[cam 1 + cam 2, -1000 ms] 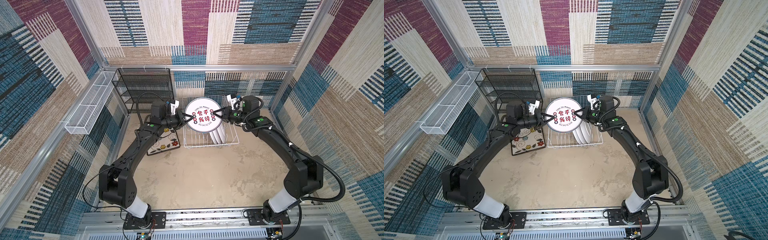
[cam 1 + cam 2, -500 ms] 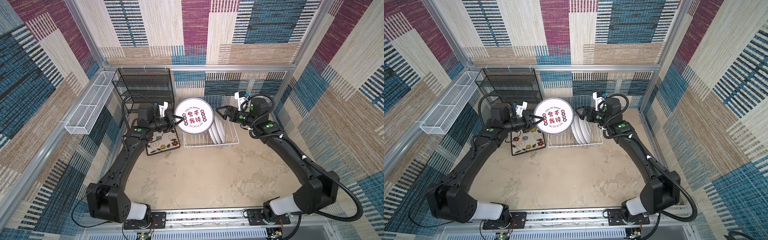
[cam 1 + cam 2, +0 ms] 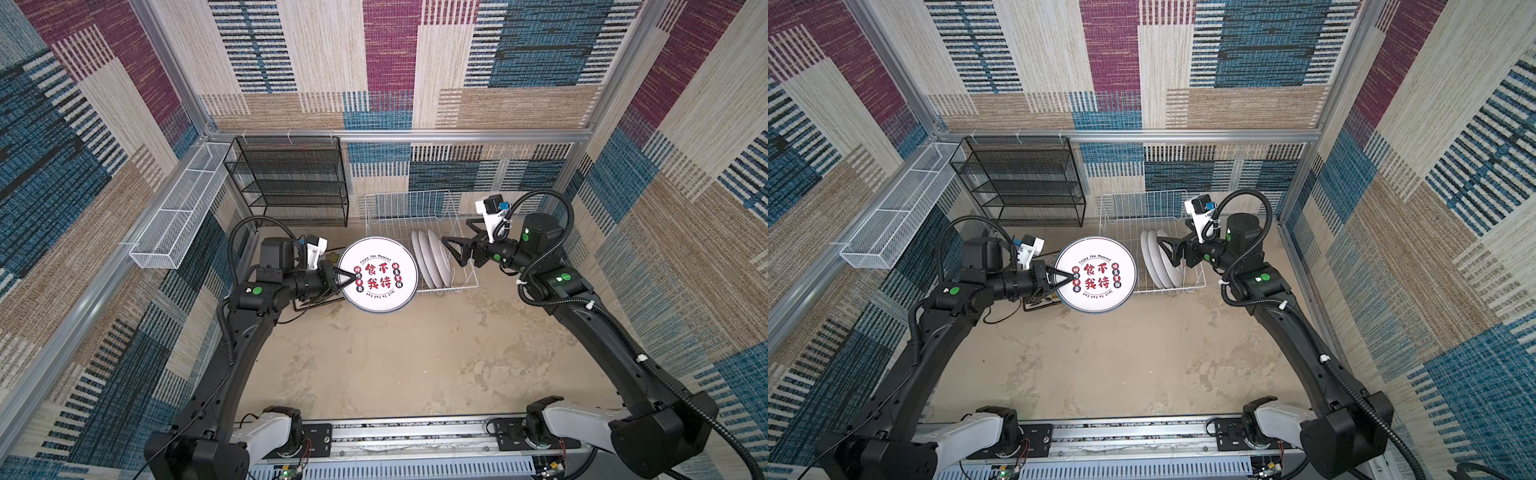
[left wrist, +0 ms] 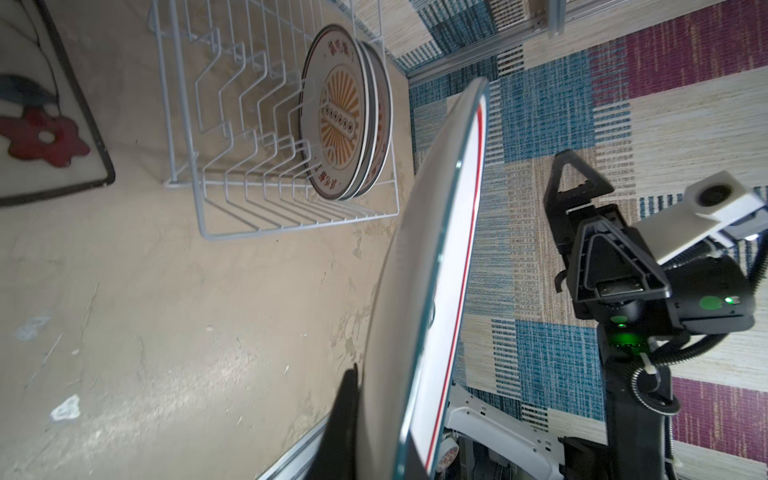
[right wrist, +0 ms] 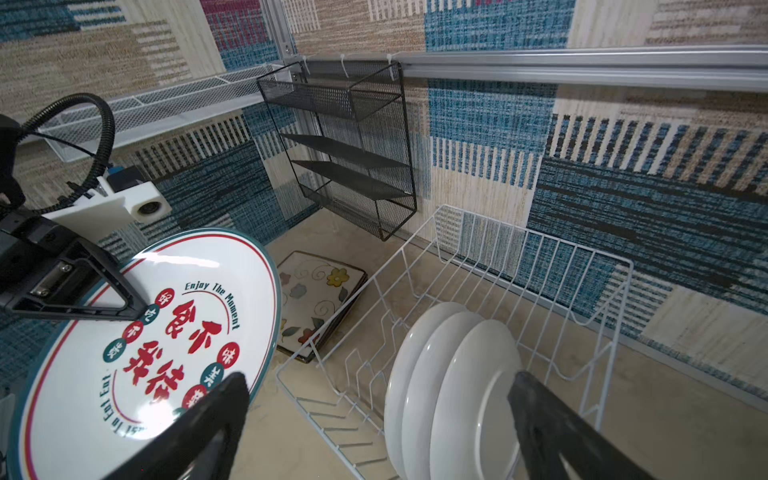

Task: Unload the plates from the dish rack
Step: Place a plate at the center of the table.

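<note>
My left gripper [image 3: 347, 277] [image 3: 1068, 279] is shut on the rim of a round plate [image 3: 377, 274] [image 3: 1096, 279] [image 5: 145, 345], white with red characters and a teal edge, held off the floor just left of the dish rack [image 3: 399, 212] [image 3: 1133, 210] [image 5: 532, 235]. The left wrist view shows this plate [image 4: 436, 270] edge-on. Three white-backed round plates [image 3: 432, 264] [image 3: 1160, 266] [image 5: 457, 382] stand upright in the rack, their sunburst faces [image 4: 345, 116] turned left. My right gripper [image 3: 451, 251] [image 3: 1166, 251] [image 5: 378, 378] is open, just right of them. A square flowered plate lies on the floor left of the rack.
A black mesh shelf unit [image 3: 291, 183] stands at the back left. A long white mesh basket [image 3: 178, 216] hangs on the left wall. Patterned walls close in on three sides, and bare beige floor [image 3: 395, 353] lies in front.
A second ago both grippers held the round plate over the rack. The right gripper has let go, opened and drawn back right. The left arm has carried the plate left and nearer.
</note>
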Robot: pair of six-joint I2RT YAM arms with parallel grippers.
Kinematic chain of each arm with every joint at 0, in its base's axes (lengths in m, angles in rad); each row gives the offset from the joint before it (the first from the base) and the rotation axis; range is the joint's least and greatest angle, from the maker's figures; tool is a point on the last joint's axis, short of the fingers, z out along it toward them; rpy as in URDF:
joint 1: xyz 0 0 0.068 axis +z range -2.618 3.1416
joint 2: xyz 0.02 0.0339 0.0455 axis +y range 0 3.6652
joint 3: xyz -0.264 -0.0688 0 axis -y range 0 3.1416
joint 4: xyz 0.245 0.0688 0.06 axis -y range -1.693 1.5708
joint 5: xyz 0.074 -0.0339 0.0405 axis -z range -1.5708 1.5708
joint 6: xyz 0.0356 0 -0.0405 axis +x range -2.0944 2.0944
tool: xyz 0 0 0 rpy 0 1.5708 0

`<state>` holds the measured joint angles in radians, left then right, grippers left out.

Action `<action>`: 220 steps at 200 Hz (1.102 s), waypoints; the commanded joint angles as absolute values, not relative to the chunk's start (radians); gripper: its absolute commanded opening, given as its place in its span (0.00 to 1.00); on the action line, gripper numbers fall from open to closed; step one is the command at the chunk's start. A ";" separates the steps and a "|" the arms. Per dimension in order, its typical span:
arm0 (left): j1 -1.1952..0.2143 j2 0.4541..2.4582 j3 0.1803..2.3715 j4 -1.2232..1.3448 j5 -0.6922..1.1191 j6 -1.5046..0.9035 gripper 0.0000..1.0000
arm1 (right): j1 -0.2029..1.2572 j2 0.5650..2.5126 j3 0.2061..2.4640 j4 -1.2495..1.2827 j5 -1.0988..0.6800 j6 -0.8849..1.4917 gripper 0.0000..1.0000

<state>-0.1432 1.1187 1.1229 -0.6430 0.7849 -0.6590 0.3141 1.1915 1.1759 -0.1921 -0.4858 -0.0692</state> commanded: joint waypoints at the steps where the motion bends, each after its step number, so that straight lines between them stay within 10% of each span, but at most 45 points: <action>1: -0.141 1.058 1.043 -0.678 0.818 -0.633 0.00 | 0.319 1.150 1.132 -0.233 -0.581 -0.279 1.00; 220: -0.158 0.955 0.357 -0.183 0.808 -0.816 0.00 | 0.476 1.148 0.975 -0.465 -0.601 -0.673 1.00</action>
